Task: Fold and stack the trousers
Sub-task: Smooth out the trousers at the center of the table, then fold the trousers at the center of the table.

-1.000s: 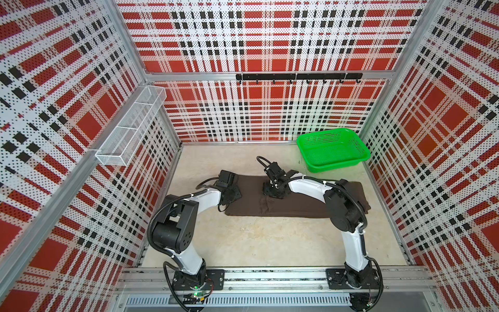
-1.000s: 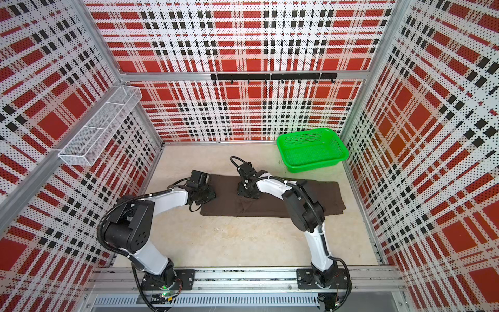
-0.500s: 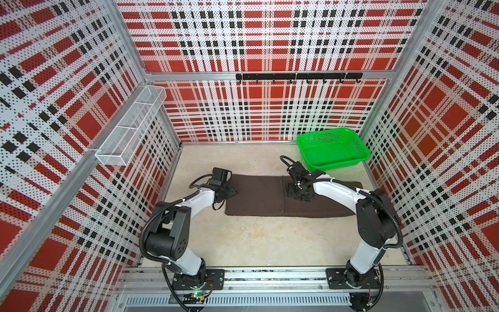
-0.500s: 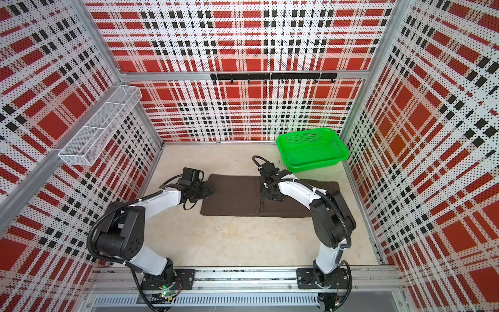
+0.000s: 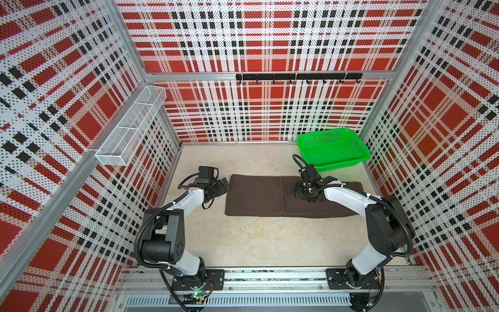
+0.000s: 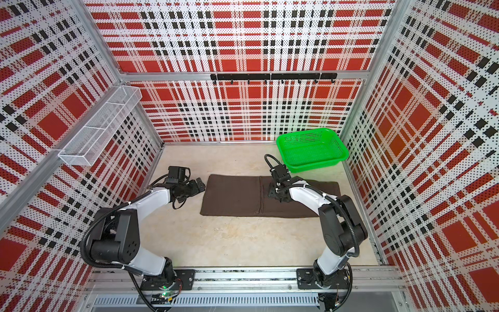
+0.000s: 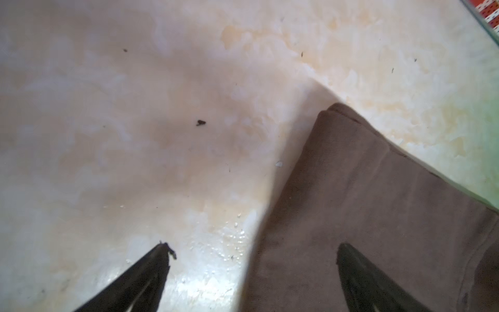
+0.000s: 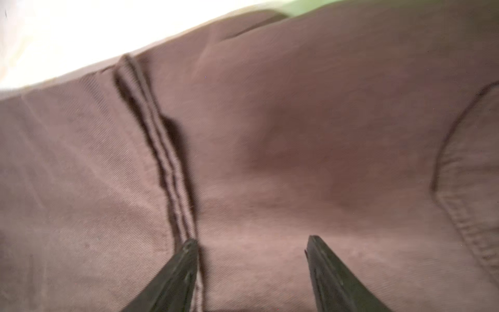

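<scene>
The dark brown trousers (image 5: 256, 197) (image 6: 232, 197) lie flat on the table as a long folded band, with a hem edge (image 8: 162, 151) running across the middle. My left gripper (image 5: 224, 185) (image 6: 199, 186) (image 7: 253, 248) is open wide at the band's left end, one finger over bare table and the other over cloth (image 7: 378, 202). My right gripper (image 5: 307, 195) (image 6: 276, 193) (image 8: 252, 241) points down at the right half of the trousers (image 8: 297, 135), just right of the hem edge. It is open, with flat cloth showing between its fingers and none pinched.
A green basket (image 5: 343, 164) (image 6: 316, 166) stands at the back right, just behind the trousers' right end. A white wire shelf (image 5: 129, 127) hangs on the left wall and a black hook rail (image 5: 297, 76) on the back wall. Bare table (image 5: 270, 243) stretches in front of the trousers.
My left gripper has opened and drawn back left off the trousers' end. My right gripper has moved right along the trousers, from their middle towards the basket.
</scene>
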